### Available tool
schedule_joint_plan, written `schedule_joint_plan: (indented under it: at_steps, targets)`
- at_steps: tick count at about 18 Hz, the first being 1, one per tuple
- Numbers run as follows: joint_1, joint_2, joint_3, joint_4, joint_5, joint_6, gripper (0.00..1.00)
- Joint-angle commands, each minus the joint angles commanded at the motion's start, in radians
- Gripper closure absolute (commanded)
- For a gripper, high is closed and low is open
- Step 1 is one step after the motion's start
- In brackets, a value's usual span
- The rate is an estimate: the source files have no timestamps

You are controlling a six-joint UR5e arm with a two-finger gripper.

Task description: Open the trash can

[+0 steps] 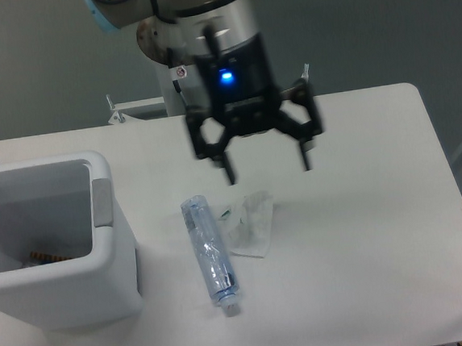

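Trash can (101,265) cut by left edge; pincer (267,166) motion-blurred.

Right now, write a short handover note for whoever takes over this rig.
Gripper: open, empty, in the air above the table, over the crumpled clear plastic wrapper and well right of the bin.
Trash can: at the left edge of the table. Its top is open, the interior is visible with a small item at the bottom, and the grey push tab sits on its right rim.
Also on the table: a clear plastic bottle lying on its side, cap toward the front, next to the wrapper.
Done: the can appears open.
Left: nothing obvious for the opening; confirm that the lid stays up.
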Motion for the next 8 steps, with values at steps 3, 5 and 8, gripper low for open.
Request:
schedule_joint_plan:
  at_steps: [3, 5, 8]
  targets:
    - [0.068, 0.015, -0.012, -0.031, 0.0, 0.155, 0.0]
    - [0.108, 0.021, -0.035, -0.032, -0.002, 0.258, 0.0]
    - [0.143, 0.028, -0.06, -0.029, -0.002, 0.392, 0.0]
